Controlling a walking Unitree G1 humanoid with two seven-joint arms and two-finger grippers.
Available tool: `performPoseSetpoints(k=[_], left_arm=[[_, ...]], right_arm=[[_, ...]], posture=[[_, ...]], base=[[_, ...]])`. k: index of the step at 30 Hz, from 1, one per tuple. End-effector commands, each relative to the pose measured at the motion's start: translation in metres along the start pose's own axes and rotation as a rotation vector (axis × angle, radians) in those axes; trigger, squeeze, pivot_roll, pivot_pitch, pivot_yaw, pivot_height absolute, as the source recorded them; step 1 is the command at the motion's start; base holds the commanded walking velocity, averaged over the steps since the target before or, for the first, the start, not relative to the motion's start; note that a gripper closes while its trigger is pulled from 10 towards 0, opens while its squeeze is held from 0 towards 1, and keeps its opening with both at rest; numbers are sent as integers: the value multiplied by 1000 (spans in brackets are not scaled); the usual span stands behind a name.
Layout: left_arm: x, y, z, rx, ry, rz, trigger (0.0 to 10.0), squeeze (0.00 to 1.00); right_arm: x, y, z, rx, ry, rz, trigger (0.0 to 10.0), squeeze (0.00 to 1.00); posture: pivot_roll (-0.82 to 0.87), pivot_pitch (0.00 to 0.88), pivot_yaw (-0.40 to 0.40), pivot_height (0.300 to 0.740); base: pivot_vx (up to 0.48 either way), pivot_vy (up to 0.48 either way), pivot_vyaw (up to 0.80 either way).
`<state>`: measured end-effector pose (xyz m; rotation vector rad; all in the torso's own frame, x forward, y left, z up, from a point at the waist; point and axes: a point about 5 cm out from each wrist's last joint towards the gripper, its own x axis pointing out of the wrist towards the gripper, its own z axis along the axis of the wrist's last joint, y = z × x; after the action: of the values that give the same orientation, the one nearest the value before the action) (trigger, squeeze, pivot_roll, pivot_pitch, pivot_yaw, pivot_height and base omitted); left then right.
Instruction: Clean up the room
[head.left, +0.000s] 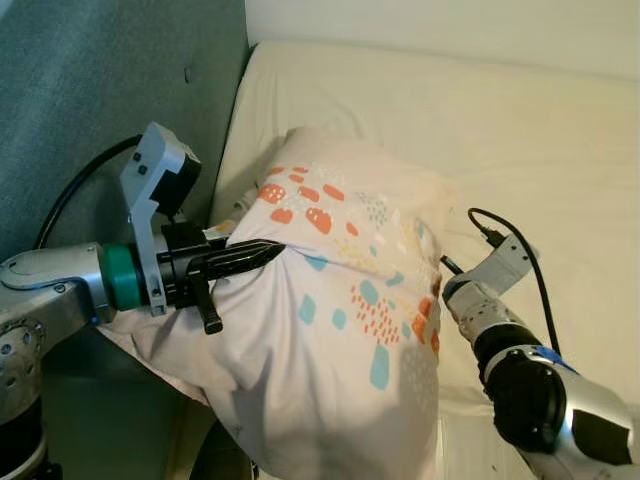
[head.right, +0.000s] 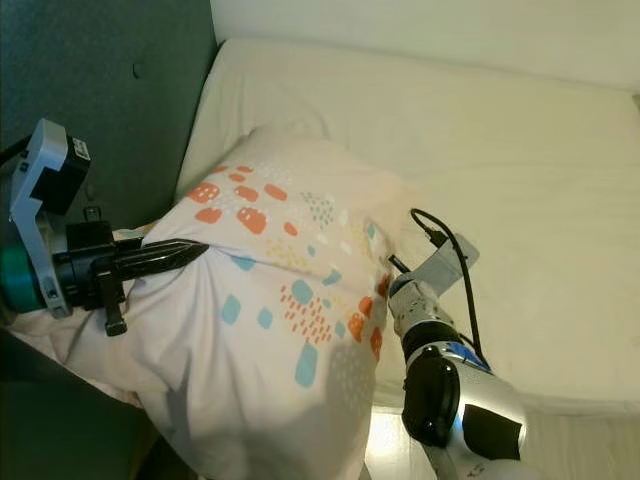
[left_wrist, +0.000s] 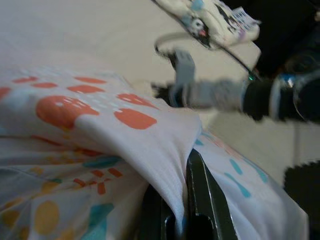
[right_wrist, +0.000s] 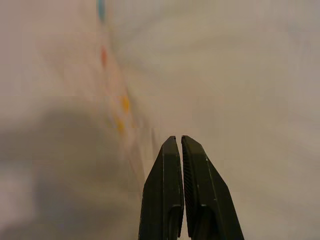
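Head views give me the widest layout: one cream mattress spreads across the far and right side, with one teal upholstered panel rising along my left. Over the mattress's near-left part sits one pillow, white with orange, teal and yellow patches; its long axis runs from the near edge by my body up toward the far corner where mattress and panel meet, the printed end pointing away from me. My left gripper comes in from the left, its fingers closed together with a fold of the pillow's cover between them. My right arm reaches in from the lower right, and its gripper is tucked against the pillow's right flank, visible in the head views. Only the left wrist view shows the pinch up close: cloth draped over and drawn down between the two black fingers, with my right arm blurred beyond and a white patterned item further off. My right wrist view shows my right gripper with fingers pressed shut, holding nothing I can see, against pale blurred fabric.
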<state>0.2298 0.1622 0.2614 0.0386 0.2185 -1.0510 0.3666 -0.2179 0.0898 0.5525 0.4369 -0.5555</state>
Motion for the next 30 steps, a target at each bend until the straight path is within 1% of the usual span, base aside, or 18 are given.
performPoseSetpoints(k=[1, 3, 6, 11, 12, 13, 14, 16, 19, 20, 22, 23, 24, 25, 27, 28, 29, 30], left_arm=[[-10, -9, 8, 47, -37, -45, 10000, 0], [-12, -11, 8, 50, -30, -58, 10000, 0], [-17, -17, 7, 61, -17, -86, 10000, 0], [-16, -20, 9, 68, -17, -99, 10000, 0], [-16, -20, 9, 68, -17, -99, 10000, 0], [-14, -21, 10, 71, -28, -103, 10000, 0], [-14, -21, 10, 71, -28, -103, 10000, 0], [-11, -21, 12, 71, -48, -104, 10000, 0], [-9, -20, 13, 69, -57, -99, 10000, 0], [-5, -19, 14, 66, -72, -101, 10000, 0], [-3, -20, 15, 66, -79, -113, 10000, 0], [-3, -20, 15, 65, -79, -115, 10000, 0], [-3, -21, 15, 63, -79, -120, 10000, 0], [-3, -21, 15, 63, -79, -120, 10000, 0], [-3, -23, 14, 60, -79, -131, 10000, 0], [-3, -23, 14, 60, -79, -131, 10000, 0], [-3, -24, 14, 60, -79, -137, 10000, 0], [-3, -24, 14, 60, -79, -137, 10000, 0]], right_arm=[[1, -6, 1, -9, 6, -28, 10000, 0], [1, -4, 8, -7, -8, -23, 10000, 0], [0, 6, 22, 14, -21, 28, 10000, 0], [-5, 29, 13, 75, 63, 177, 10000, 0], [-5, 29, 13, 75, 63, 177, 10000, 0], [-10, 44, 0, 34, 119, 287, 10000, 0], [-10, 44, 0, 34, 119, 287, 10000, 0], [-16, 57, -18, -30, 180, 384, 10000, 0], [-19, 62, -28, -65, 210, 422, 10000, 0], [-28, 73, -49, -132, 267, 508, 10000, 0], [-37, 86, -64, -179, 310, 597, 10000, 0], [-38, 88, -66, -186, 318, 616, 10000, 0], [-45, 99, -69, -187, 330, 681, 10000, 0], [-45, 99, -69, -187, 330, 681, 10000, 0], [-56, 120, -67, -179, 318, 798, 10000, 0], [-56, 120, -67, -179, 318, 798, 10000, 0], [-62, 132, -62, -169, 295, 854, 10000, 0], [-62, 132, -62, -169, 295, 854, 10000, 0]], posture=[[108, 316, 28, 740], [112, 319, 27, 740], [123, 324, 24, 740], [127, 323, 19, 740], [127, 323, 19, 740], [127, 322, 15, 740], [127, 322, 15, 740], [123, 320, 11, 740], [116, 317, 10, 740], [109, 314, 9, 740], [101, 313, 10, 740], [101, 313, 10, 740], [95, 310, 11, 740], [95, 310, 11, 740], [95, 307, 12, 740], [95, 307, 12, 740], [96, 306, 12, 740], [96, 306, 12, 740]], base=[[0, 0, 0], [0, 0, 0], [0, 0, 0], [0, 0, 0], [0, 0, 0], [0, 0, 0], [0, 0, 0], [0, 0, 0], [0, 0, 0], [0, 0, 0], [0, 0, 0], [0, 0, 0], [0, 0, 0], [0, 0, 0], [0, 0, 0], [0, 0, 0], [0, 0, 0], [0, 0, 0]])
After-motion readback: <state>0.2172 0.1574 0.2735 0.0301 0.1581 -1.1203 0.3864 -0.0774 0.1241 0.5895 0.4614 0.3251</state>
